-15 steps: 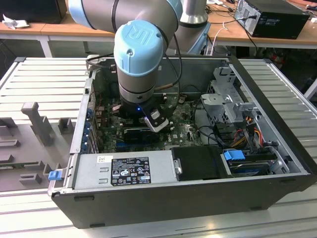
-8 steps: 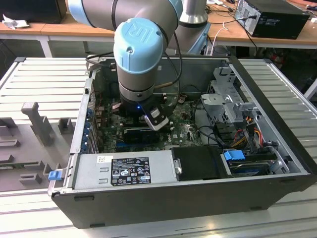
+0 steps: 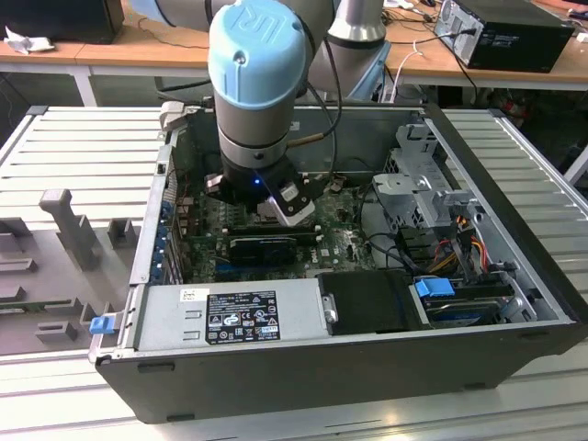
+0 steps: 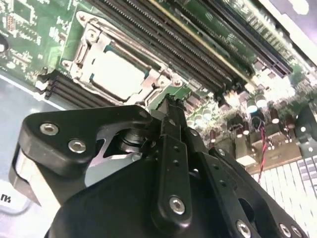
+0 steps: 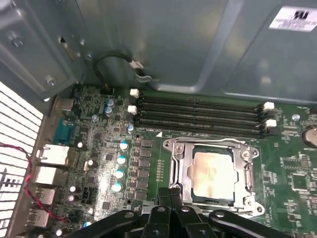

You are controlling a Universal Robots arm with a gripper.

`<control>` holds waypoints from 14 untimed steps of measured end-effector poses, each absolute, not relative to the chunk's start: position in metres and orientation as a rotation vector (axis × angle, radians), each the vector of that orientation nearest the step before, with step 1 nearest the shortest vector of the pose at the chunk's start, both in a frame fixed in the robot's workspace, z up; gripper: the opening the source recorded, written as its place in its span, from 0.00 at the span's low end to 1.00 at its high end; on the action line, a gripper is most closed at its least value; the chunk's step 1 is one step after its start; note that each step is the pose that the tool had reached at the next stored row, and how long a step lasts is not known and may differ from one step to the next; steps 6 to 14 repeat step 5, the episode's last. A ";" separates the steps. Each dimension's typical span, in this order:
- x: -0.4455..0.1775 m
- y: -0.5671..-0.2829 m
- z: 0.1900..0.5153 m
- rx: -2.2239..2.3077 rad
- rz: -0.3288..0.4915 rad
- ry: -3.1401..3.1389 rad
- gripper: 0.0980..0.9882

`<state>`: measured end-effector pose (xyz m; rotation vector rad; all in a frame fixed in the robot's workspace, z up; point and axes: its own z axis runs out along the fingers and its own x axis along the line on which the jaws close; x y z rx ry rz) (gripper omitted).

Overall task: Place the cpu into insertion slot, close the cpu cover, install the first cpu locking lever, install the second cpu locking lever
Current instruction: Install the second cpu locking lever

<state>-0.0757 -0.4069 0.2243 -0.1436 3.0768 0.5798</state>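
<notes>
The cpu (image 5: 214, 173) lies flat in the insertion slot (image 5: 174, 184) on the green motherboard, its pale beige top showing. The cpu cover (image 5: 246, 171) is folded down over it, and its metal frame rims the chip. In the second wrist view the cpu (image 4: 115, 75) sits inside the cover (image 4: 88, 43) in the same way. My gripper (image 5: 171, 192) is shut with nothing in it, its tips just off the socket's near edge. From the other side the gripper (image 4: 168, 103) points at the socket corner. The arm (image 3: 253, 83) reaches down into the open computer case.
Several long black memory slots (image 5: 198, 115) run beside the socket. Small capacitors (image 5: 119, 166) and rear ports (image 5: 49, 156) line the board's edge. The case wall (image 5: 198, 44) rises behind. A power supply (image 3: 230, 314), drive cage (image 3: 423, 184) and loose cables (image 3: 459, 253) crowd the case.
</notes>
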 end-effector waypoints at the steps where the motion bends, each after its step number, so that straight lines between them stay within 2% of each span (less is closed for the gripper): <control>1: -0.076 -0.407 0.227 -0.143 0.580 3.077 0.01; 14: -0.076 -0.407 0.228 -0.143 0.580 3.077 0.01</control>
